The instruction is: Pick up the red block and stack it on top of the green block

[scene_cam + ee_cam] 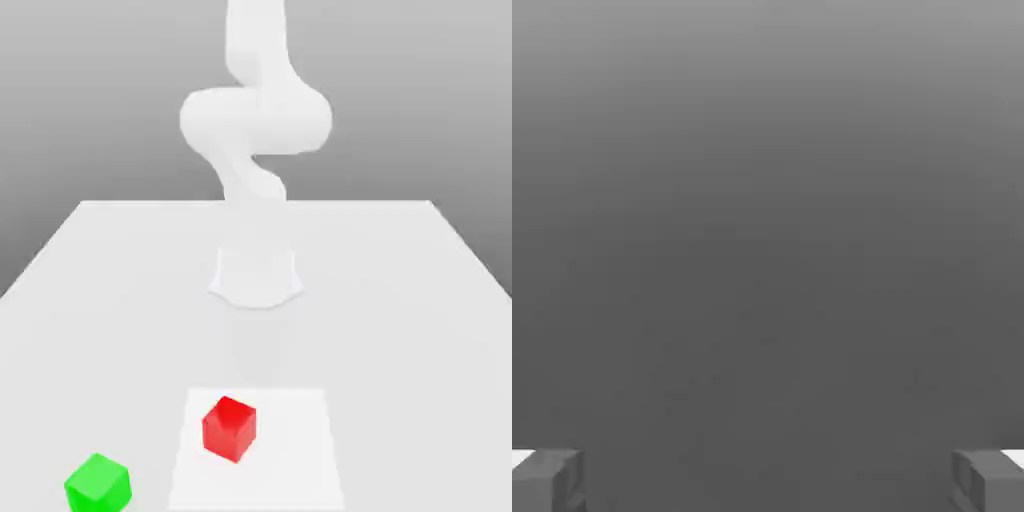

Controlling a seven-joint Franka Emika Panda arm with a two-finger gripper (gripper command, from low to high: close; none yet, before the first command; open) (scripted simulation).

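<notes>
The gripper (pixel 768 482) is released: in the hand view its two fingertips stand wide apart at opposite edges, with nothing between them. Behind it, in the exterior view, the arm (pixel 256 115) rises well above the table (pixel 380 300), over toward the far side, well apart from both blocks. The red block (pixel 229 430) is on the pale square (pixel 290 455) in front of the arm's base (pixel 256 280), nearer the square's edge on the exterior view's left. The green block (pixel 98 485) lies off the square, farther to the exterior view's left and nearer the camera, apart from the red one.

The red block looks like a plain cube, probably light and stiff, with nothing to crush. Its flat sides should give a sure hold if the jaws close on two opposite upright faces, about mid-height and centred. Pinched across corners, it would likely twist or slip. A level hold would also leave its underside free to meet the green top.

As for which way it points, it is turned askew to the square's edges, one upright edge facing roughly toward the camera. Its sides look about equal, so I can make out no long axis; the jaws would need turning to match its faces
</notes>
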